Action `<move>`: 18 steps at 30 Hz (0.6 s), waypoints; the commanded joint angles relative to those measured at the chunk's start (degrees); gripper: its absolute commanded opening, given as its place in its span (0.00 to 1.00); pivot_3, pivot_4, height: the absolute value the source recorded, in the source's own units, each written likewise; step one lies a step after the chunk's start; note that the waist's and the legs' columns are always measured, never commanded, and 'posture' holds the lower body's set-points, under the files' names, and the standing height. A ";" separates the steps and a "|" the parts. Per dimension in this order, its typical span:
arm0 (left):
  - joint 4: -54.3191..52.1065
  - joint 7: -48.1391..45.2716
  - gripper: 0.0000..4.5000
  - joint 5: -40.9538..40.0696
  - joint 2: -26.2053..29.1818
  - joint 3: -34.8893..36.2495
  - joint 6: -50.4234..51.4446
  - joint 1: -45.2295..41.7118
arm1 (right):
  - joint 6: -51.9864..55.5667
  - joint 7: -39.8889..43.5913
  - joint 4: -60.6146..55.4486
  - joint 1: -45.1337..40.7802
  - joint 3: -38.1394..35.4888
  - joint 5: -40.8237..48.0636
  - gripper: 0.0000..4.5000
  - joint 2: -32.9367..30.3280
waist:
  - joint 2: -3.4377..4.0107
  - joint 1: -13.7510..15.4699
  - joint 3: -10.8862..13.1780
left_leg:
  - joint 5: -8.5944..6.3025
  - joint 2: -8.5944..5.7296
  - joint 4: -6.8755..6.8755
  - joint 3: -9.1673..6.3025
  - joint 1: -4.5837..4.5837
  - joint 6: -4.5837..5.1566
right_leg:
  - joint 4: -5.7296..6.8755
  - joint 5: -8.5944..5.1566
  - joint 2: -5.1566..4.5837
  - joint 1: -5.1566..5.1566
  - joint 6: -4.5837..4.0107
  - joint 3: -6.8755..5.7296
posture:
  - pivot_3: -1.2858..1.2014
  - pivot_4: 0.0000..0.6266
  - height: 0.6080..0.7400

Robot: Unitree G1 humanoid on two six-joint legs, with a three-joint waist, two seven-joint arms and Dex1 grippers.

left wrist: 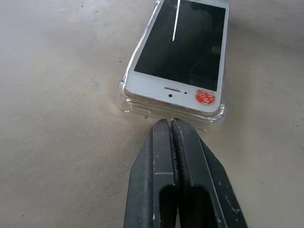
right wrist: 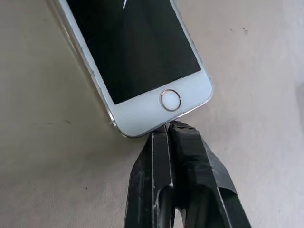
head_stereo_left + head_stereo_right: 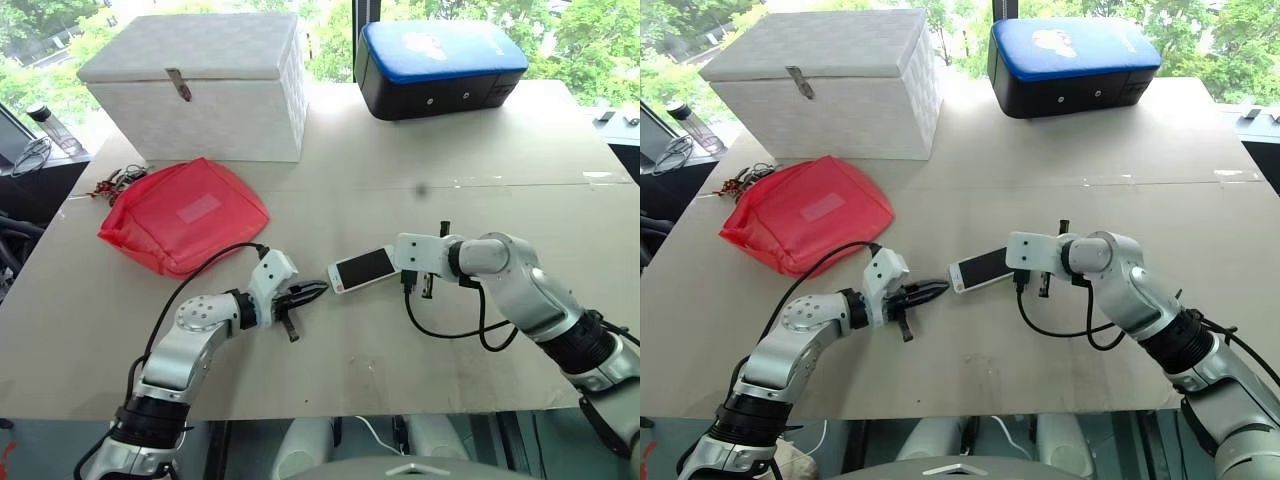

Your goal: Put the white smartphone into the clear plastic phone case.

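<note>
The white smartphone (image 3: pixel 363 267) lies screen up on the table between my two grippers. In the left wrist view the clear plastic phone case (image 1: pixel 124 92) wraps the phone's speaker end, which bears a red sticker (image 1: pixel 205 97). My left gripper (image 3: pixel 322 288) is shut with nothing in it, and its tip (image 1: pixel 169 122) meets that cased end. My right gripper (image 3: pixel 398 265) is also shut and empty, with its tip (image 2: pixel 167 126) against the home-button end of the smartphone (image 2: pixel 137 52). Whether the case covers that end I cannot tell.
A red pouch (image 3: pixel 185 215) lies at the left, behind my left arm. A white box (image 3: pixel 200 85) and a blue-topped black case (image 3: pixel 440 65) stand at the back. A small tangle of cords (image 3: pixel 115 182) lies near the table's left edge.
</note>
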 commanded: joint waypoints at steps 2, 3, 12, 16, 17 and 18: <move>3.45 0.64 0.02 1.02 0.79 1.04 0.37 -1.67 | -3.33 1.73 -1.27 -1.48 2.75 0.13 0.00 4.02 | 0.00 -0.27 -0.01 | 0.02 0.00 0.00 -0.01 0.03 -0.03 | 0.03 0.00 0.02 0.02 0.00 0.00 | 0.52 0.24 1.00; 3.75 0.56 0.02 0.93 0.81 1.11 0.44 -2.18 | -4.68 1.82 -1.19 -1.64 2.94 0.08 0.00 4.50 | 0.00 -0.41 -0.02 | 0.03 0.01 0.00 -0.01 0.05 -0.05 | 0.06 0.00 0.02 0.02 0.00 0.01 | 0.52 0.24 1.00; 13.41 -1.41 0.02 3.29 0.51 1.29 -4.04 -11.89 | -7.02 4.64 -2.06 -0.91 -1.34 2.21 0.00 4.27 | 0.00 -0.48 -0.01 | 0.07 0.01 0.02 -0.06 0.04 -0.11 | 0.10 0.00 0.06 0.01 0.00 -0.07 | 0.52 0.24 1.00; 20.16 -3.66 0.02 5.55 0.40 0.27 -7.65 -16.88 | -4.52 4.93 -5.09 0.74 -3.37 3.21 0.00 3.66 | -0.01 -0.51 0.00 | 0.06 -0.02 0.02 -0.12 -0.14 -0.10 | 0.02 0.00 0.02 -0.09 0.00 -0.14 | 0.52 0.24 1.00; 21.43 -4.00 0.02 6.05 0.32 0.09 -8.42 -17.73 | -3.69 4.67 -5.71 1.20 -3.80 3.23 0.00 3.46 | -0.02 -0.51 0.00 | 0.06 -0.07 0.02 -0.11 -0.18 -0.10 | 0.02 0.00 -0.01 -0.13 0.00 -0.16 | 0.52 0.24 1.00; 22.49 -4.37 0.02 6.23 0.28 0.13 -8.84 -18.45 | -2.99 4.27 -6.10 1.73 -4.40 3.17 0.00 3.07 | -0.02 -0.51 0.00 | 0.06 -0.07 0.02 -0.12 -0.22 -0.10 | -0.01 0.00 -0.01 -0.17 0.00 -0.21 | 0.52 0.24 1.00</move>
